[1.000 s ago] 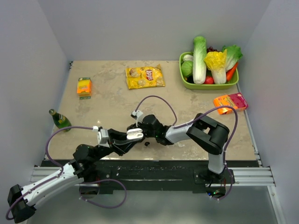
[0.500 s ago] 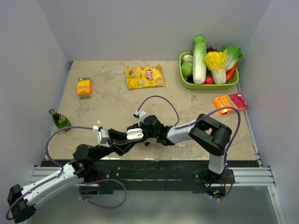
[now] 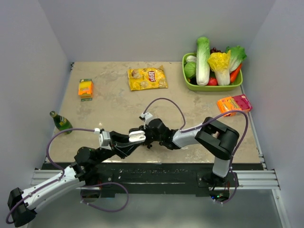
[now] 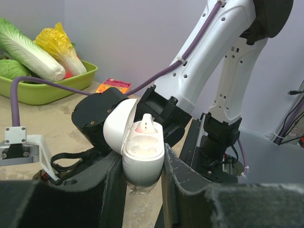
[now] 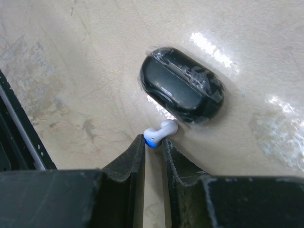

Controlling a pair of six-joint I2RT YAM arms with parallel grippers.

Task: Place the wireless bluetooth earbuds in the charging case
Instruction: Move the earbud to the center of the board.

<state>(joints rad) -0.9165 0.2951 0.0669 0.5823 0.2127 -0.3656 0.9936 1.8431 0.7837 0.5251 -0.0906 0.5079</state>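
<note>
Left gripper (image 4: pixel 142 176) grips one open charging case (image 4: pixel 142 159), one seated earbud (image 4: pixel 146 125) inside. Right gripper (image 5: pixel 153 146) pinches one loose earbud (image 5: pixel 159 132) beside one black case (image 5: pixel 183 90).

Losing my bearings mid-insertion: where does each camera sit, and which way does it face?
Top external: above and behind the bases, facing down on the table; left arm and right arm show.
Left wrist: looks along the left hand at the open charging case it clamps, right arm beyond.
Right wrist: faces down at the table; the right hand pinches a white earbud beside a dark pill-shaped object.
Shared: top and left wrist both show the charging case.
</note>
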